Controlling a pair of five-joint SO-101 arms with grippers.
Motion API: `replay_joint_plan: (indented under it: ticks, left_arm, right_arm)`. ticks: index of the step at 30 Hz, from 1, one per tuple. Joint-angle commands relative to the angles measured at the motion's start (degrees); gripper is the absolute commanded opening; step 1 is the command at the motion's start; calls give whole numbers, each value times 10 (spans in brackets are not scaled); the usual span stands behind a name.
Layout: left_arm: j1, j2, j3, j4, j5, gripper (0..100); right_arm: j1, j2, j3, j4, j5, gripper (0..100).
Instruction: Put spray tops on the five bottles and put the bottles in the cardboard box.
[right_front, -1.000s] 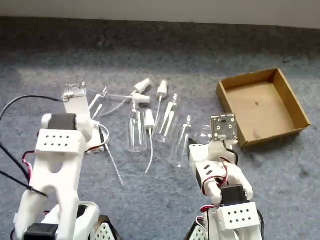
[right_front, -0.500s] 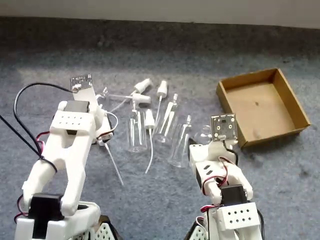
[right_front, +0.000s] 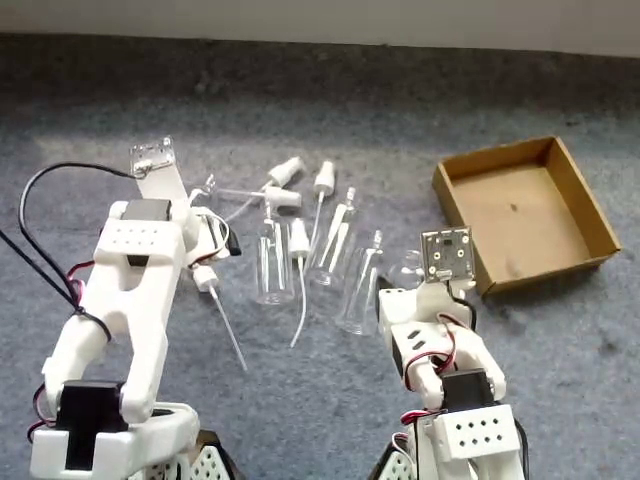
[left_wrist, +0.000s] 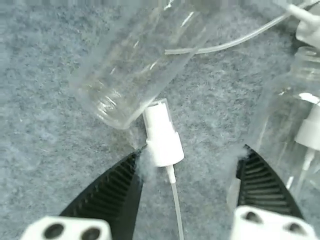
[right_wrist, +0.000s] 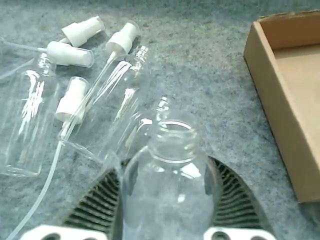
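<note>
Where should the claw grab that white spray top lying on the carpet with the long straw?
Grab the spray top by its thick white collar, from above, one finger each side. It lies flat, and its straw looks too thin and bendy to pinch.

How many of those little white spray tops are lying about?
5. Three spray tops lie beyond the bottles, one between two bottles, one by the left arm's open fingers. None looks hidden.

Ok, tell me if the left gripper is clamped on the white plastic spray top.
No, the left gripper is wide open around the white plastic spray top.
</note>
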Motion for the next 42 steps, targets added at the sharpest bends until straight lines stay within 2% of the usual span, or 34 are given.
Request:
replay_joint_plan:
  ticks: [1,9,19,21,26,28,31,37,42]
  left_arm:
    - [-8,-1,15,-38,6,259]
    - [-7,-1,95,-129,6,259]
    - [-7,0,108,-149,6,255]
    - [-7,0,108,-151,6,218]
    - [-7,0,108,-150,6,38]
    - [-5,0,108,-149,5,2]
    - [-4,0,109,-149,5,41]
    - [-3,0,135,-151,5,195]
    - [-3,0,134,-151,5,198]
  right_arm:
    - [-4,-9,-4,-12,-4,121]
    - [-4,-9,-3,-12,-4,121]
    - [-5,-9,14,-14,-4,121]
    - [-5,-9,14,-14,-4,121]
    - [-5,-9,14,-14,-4,121]
    - [-5,-9,14,-14,-4,121]
    - [-5,-9,14,-14,-4,121]
    - [-4,-9,14,-14,-4,121]
    - [-4,-9,14,-14,-4,121]
